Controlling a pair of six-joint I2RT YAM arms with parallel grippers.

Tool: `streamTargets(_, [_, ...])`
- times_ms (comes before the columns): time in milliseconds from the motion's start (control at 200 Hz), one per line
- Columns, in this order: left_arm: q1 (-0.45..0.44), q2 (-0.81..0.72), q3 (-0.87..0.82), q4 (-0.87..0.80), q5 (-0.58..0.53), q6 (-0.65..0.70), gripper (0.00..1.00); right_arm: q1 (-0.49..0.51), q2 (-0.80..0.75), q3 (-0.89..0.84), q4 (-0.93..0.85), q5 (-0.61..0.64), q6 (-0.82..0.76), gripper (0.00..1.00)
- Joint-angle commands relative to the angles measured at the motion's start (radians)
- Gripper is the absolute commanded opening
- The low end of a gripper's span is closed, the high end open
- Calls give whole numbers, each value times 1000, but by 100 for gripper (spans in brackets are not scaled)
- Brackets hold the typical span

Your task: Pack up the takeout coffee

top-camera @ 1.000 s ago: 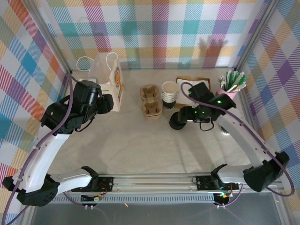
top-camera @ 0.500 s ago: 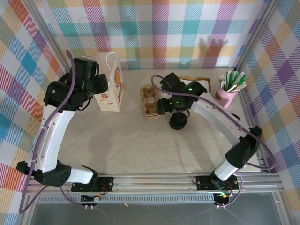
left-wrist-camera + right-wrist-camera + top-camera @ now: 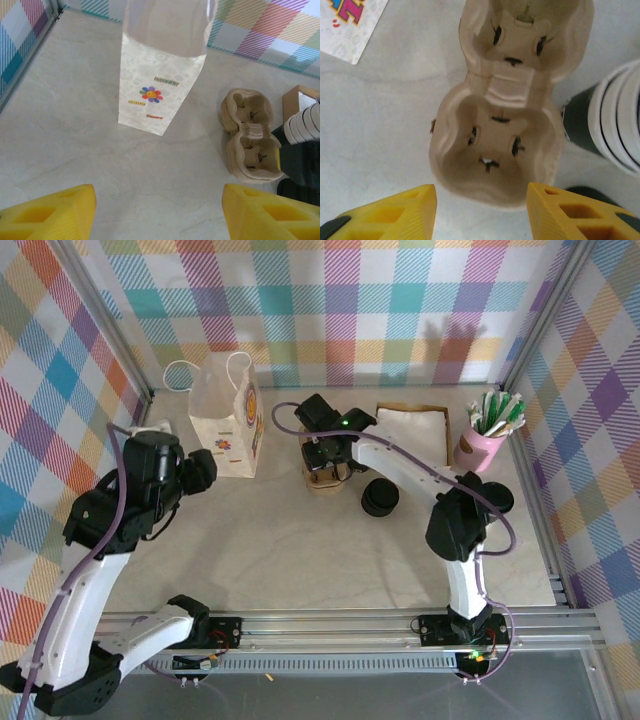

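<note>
The takeout coffee stands upright, outside both pairs of jaws. It is well away from the right gripper, off its right finger's side and beside the right arm, not between the fingers. Those jaws stand partway apart above the nearer cell of the pulp cup carrier. They clamp nothing that can be seen, and whether the tips touch the carrier's rim I cannot tell. The left gripper is spread wide with only bare table between its fingers. The coffee is well apart from it, beyond the carrier on its right finger's side.

From overhead the coffee shows mostly as its black lid, and the right arm covers much of the carrier. In the right wrist view the stack of cups is cut off by the edge, and a dark sliver just past the right finger is too cropped to name. In the left wrist view the top of the paper bag runs out of frame.
</note>
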Motion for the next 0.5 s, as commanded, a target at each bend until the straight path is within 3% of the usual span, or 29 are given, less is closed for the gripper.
streamTargets(0, [10,-29,-45,-30,-11,-27,67,1,59,74,35,44,-33,49])
streamTargets(500, [10,-56,-87,-41,24,0,68,-27,317,331,-20,100,-27,47])
